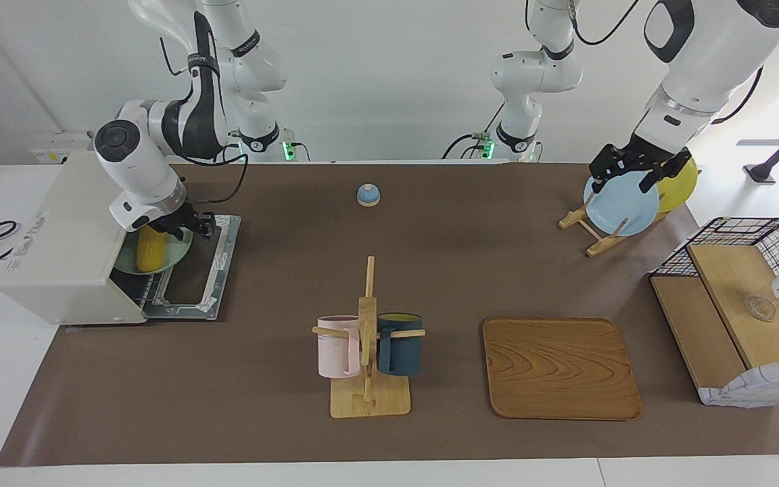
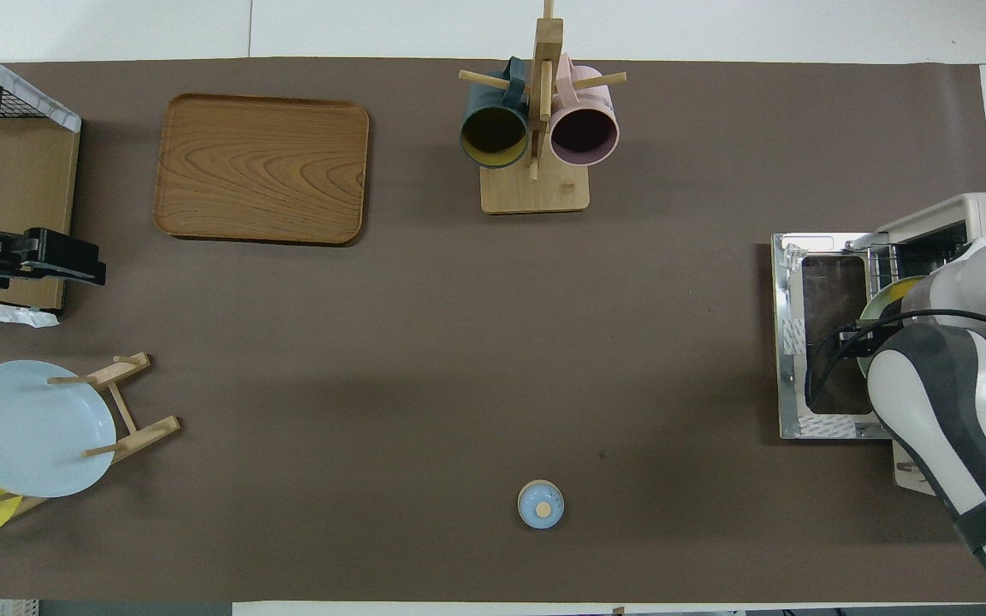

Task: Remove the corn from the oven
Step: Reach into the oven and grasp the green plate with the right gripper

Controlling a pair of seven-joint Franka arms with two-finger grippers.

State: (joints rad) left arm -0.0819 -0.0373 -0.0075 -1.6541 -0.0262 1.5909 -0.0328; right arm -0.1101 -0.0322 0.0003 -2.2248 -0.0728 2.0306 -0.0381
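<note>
The cream-white oven [image 1: 58,250] stands at the right arm's end of the table, its glass door [image 1: 193,270] folded down flat. Inside, the yellow corn [image 1: 149,250] lies on a pale green plate [image 1: 176,251] on the wire rack. My right gripper [image 1: 190,226] reaches into the oven mouth, right at the corn's end nearer the robots; whether it grips the corn does not show. In the overhead view my right arm hides part of the corn, and some yellow shows beside the green plate's rim [image 2: 882,295]. My left gripper [image 1: 636,172] hangs open over the table, holding nothing.
A blue plate [image 1: 619,203] and a yellow plate [image 1: 680,186] stand in a wooden rack. A wire-and-wood basket rack [image 1: 734,304] sits at the left arm's end. A wooden tray [image 1: 560,368], a mug stand [image 1: 368,352] with two mugs and a small bell [image 1: 368,195] occupy the middle.
</note>
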